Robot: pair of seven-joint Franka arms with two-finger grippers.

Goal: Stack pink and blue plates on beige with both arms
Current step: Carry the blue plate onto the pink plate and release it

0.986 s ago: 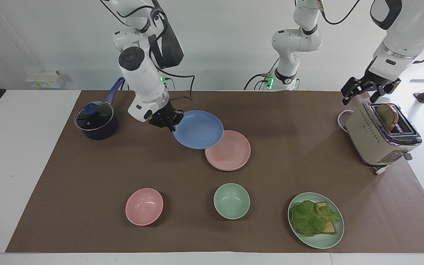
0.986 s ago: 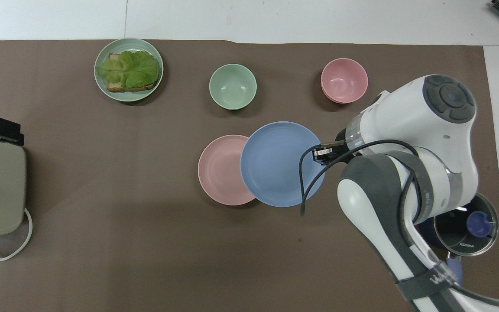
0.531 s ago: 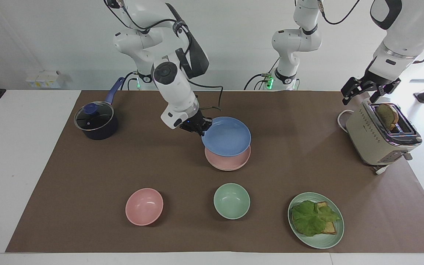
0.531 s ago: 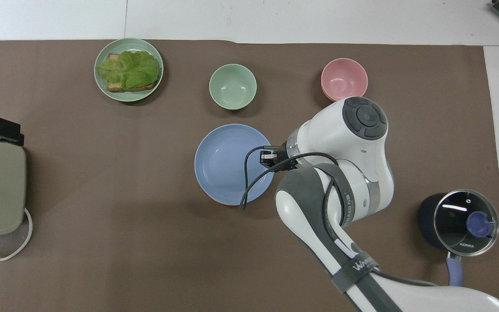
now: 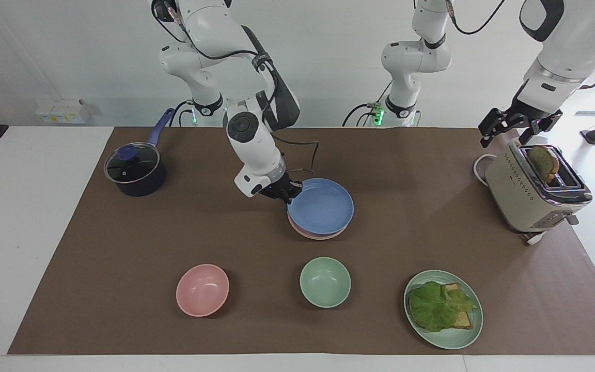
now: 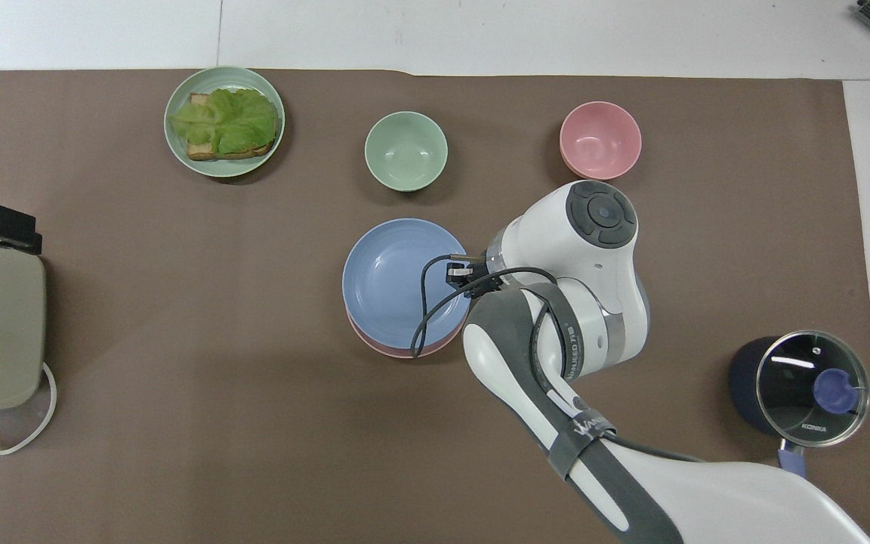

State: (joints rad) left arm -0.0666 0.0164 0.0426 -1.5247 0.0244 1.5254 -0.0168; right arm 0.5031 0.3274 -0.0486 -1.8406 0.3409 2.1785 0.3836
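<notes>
Right tool clamped shut on the rim of the blue plate, at the edge toward the right arm's end of the desk. Blue plate sits over the pink plate; only a thin pink crescent shows under it, on the edge farther from the robots in the facing view and along the nearer edge in the overhead view. Can't tell if blue is fully resting on pink or just above it. Beige plate not visible under the pile from either view.

Left tool waits over the toaster at the left arm's end of the desk, fingers spread wide, holding nothing. Toast slice stands in the toaster slot.

Other things on the brown mat: dark lidded pot with blue handle toward the right arm's end; pink bowl and green bowl farther from the robots than the plate pile; green plate with lettuce and toast farther out too, toward the left arm's end. The left arm's base stands at the robots' edge of the desk, near the middle.
</notes>
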